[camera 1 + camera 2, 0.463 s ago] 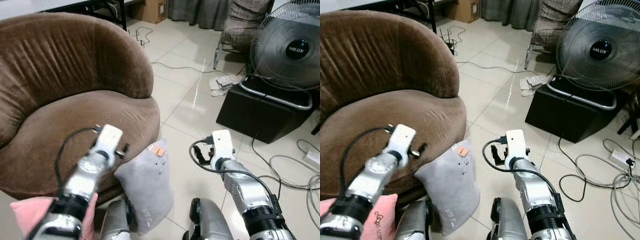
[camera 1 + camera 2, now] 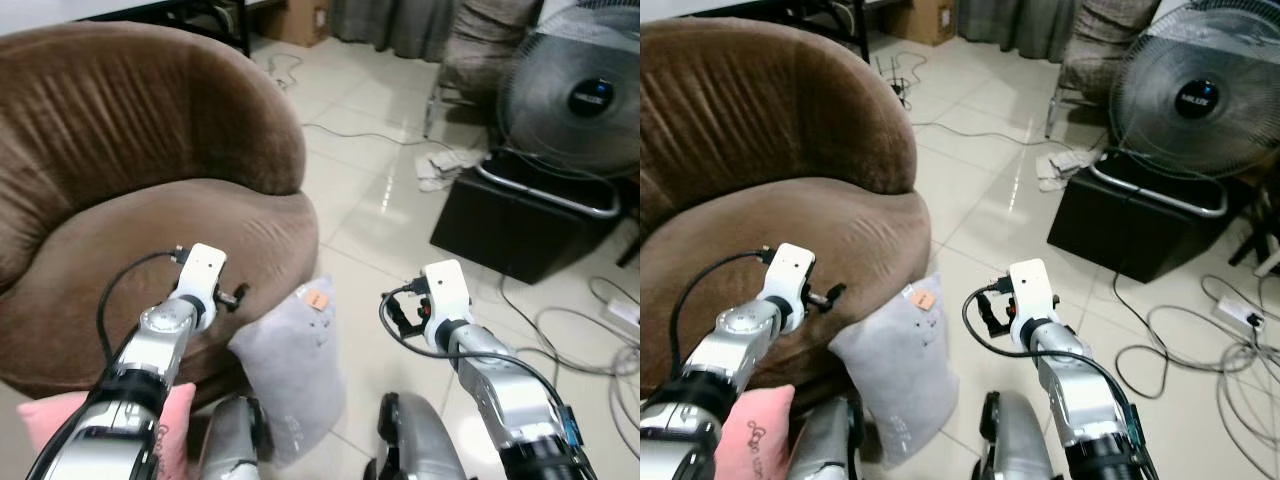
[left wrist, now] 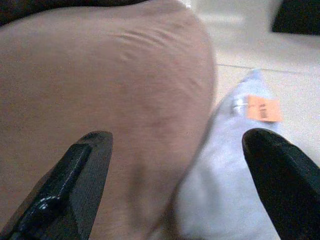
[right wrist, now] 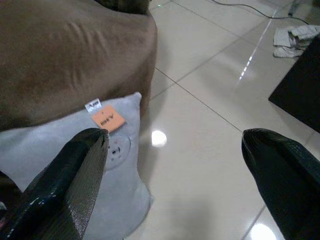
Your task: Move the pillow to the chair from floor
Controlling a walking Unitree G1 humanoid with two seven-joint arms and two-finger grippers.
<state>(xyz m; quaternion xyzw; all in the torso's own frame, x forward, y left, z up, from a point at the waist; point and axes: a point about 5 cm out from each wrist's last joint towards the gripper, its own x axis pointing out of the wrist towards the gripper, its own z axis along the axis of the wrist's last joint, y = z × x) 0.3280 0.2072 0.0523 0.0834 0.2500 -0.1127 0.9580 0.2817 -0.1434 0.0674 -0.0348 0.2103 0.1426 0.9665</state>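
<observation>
Evenly bright indoors. White glare spots on glossy floor tiles (image 4: 159, 138) beside the gray pillow (image 4: 75, 165). Soft motion blur throughout.

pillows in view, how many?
2. A grey pillow with an orange tag stands on the floor, leaning against the brown chair. A pink pillow sits at the lower left, partly hidden behind the left arm. Others may be hidden.

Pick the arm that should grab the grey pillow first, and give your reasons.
Probably the left. The left tool hovers open over the chair edge, right beside the grey pillow leaning there. The right tool, also open, hangs over bare floor tiles farther off.
</observation>
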